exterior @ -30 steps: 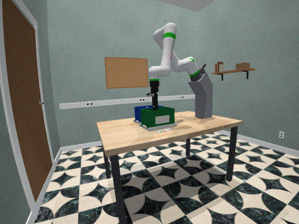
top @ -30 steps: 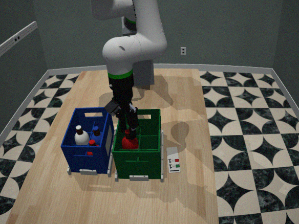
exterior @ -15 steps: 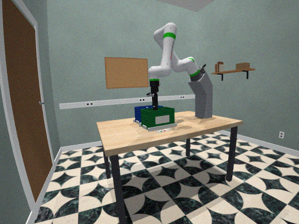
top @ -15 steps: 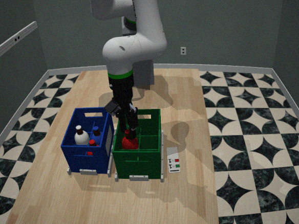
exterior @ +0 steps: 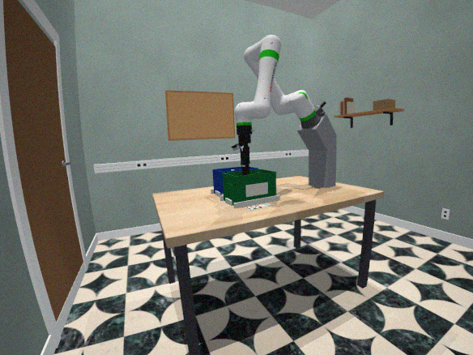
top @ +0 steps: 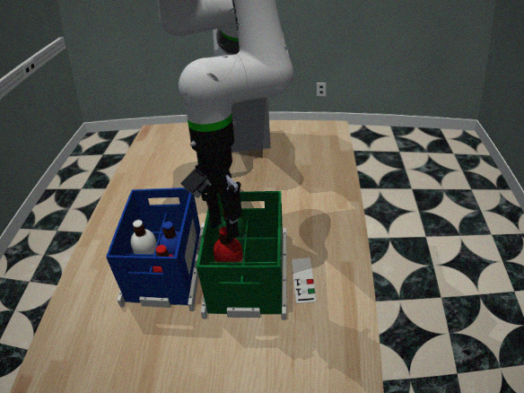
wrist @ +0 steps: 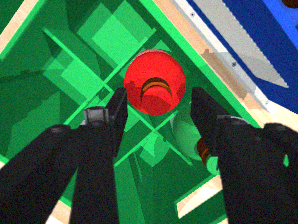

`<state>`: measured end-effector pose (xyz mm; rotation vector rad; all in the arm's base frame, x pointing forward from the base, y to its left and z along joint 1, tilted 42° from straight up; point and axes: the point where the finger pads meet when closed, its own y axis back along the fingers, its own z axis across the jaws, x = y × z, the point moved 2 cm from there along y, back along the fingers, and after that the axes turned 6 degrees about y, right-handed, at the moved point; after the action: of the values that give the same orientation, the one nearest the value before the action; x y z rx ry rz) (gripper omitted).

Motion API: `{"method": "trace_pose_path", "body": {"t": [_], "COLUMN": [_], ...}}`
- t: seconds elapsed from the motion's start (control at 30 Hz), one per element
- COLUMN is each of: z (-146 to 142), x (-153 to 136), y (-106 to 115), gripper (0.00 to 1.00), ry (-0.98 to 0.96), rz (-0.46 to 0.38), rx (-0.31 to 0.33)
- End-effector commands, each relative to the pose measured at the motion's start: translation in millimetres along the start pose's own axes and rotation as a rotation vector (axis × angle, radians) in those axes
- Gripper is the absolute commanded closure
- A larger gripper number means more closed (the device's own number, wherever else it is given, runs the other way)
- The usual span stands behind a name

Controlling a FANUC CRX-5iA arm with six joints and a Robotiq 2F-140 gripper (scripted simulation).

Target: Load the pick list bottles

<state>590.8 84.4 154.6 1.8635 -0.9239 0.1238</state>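
A red bottle (top: pixel 228 250) (wrist: pixel 155 80) stands upright in the middle left cell of the green crate (top: pixel 242 287) (exterior: pixel 243 187) (wrist: pixel 25 70). My gripper (top: pixel 224 226) (exterior: pixel 245 170) (wrist: pixel 159 102) reaches into the crate. Its fingers stand apart on both sides of the bottle's neck with a gap to it, so it is open. In the wrist view a pale green shape with a brown neck (wrist: pixel 201 149) shows partly behind the right finger in the neighbouring cell. The pick list (top: pixel 304 287) (exterior: pixel 259 207) lies right of the green crate and shows a red and a green swatch.
The blue crate (top: pixel 152 280) (exterior: pixel 219 178) (wrist: pixel 270 40) stands close to the left of the green one. It holds a white bottle (top: pixel 143 240), a blue bottle (top: pixel 170 235) and a red bottle (top: pixel 161 251). Grey stops (top: pixel 154 301) sit at the crates' bases.
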Motion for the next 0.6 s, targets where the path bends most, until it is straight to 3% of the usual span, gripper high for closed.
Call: {"method": "trace_pose_path", "body": {"t": [0.0, 0.57], "z": [-0.3, -0.3], "x": [0.5, 0.6], "y": [8.1, 48.1], "gripper": [0.56, 0.56], "ry": [0.0, 0.0], "rz": [0.001, 0.001], "rx": [0.001, 0.001]}}
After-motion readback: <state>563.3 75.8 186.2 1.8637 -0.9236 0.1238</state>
